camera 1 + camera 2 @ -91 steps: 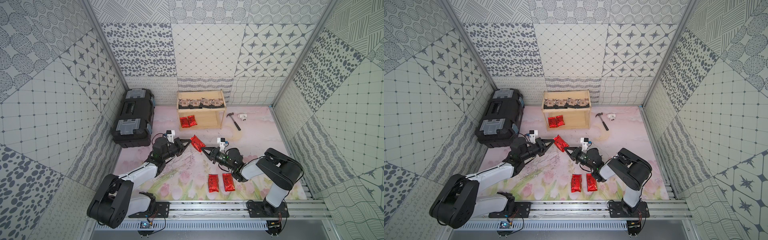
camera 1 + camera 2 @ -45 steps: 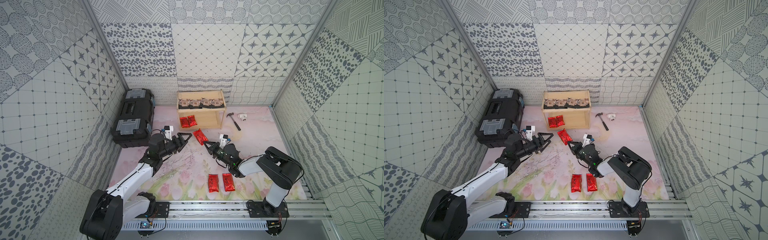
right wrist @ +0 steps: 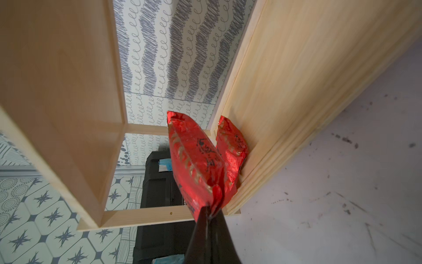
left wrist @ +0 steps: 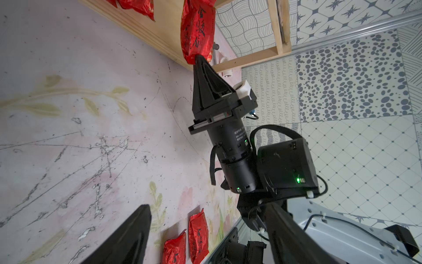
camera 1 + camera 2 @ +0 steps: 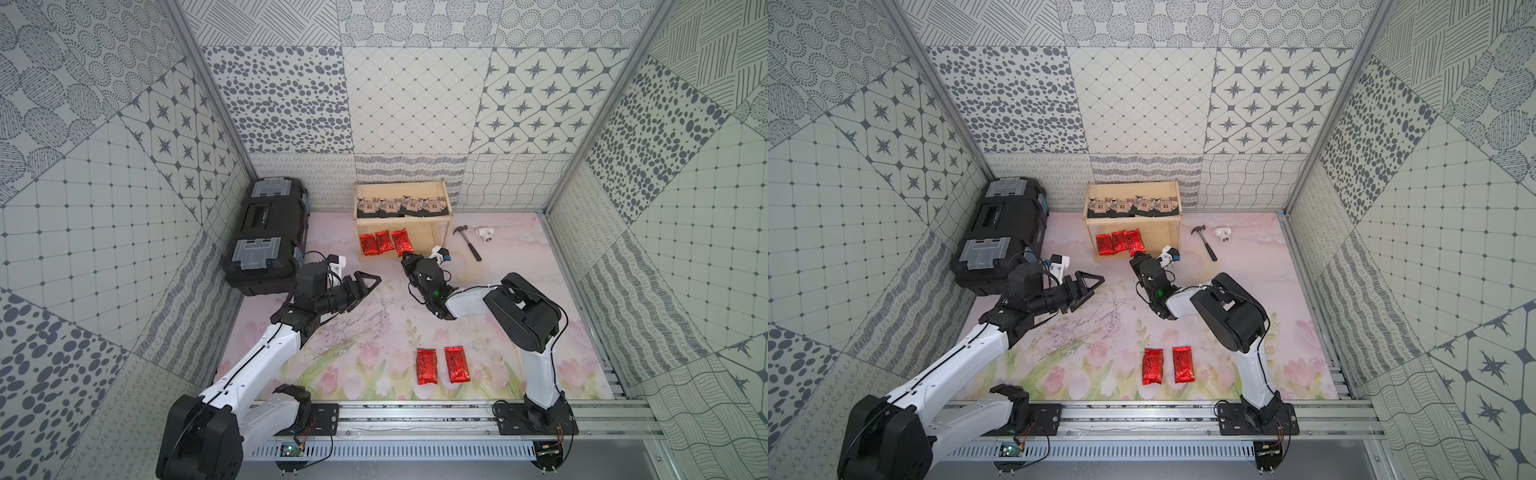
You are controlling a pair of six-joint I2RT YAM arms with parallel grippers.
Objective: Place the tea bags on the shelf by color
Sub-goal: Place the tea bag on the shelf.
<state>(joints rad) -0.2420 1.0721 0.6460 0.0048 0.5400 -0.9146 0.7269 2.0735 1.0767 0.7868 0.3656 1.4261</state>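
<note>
Right jaws pinch packet (image 3: 196, 160) (left agape).

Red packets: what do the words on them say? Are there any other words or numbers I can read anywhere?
Nothing here reads clearly.
Held red packet in the right gripper: dark brush-style characters, too stylised to read for sure.
Red packets on the mat: same dark writing, too small.
Black packets: beige labels, too small.
Right arm: tiny white print, blurred.
Toolbox: no writing I can make out.

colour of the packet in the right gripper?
Red foil, dark writing: the tea bag pinched by the right gripper. Best in right wrist view.
</note>
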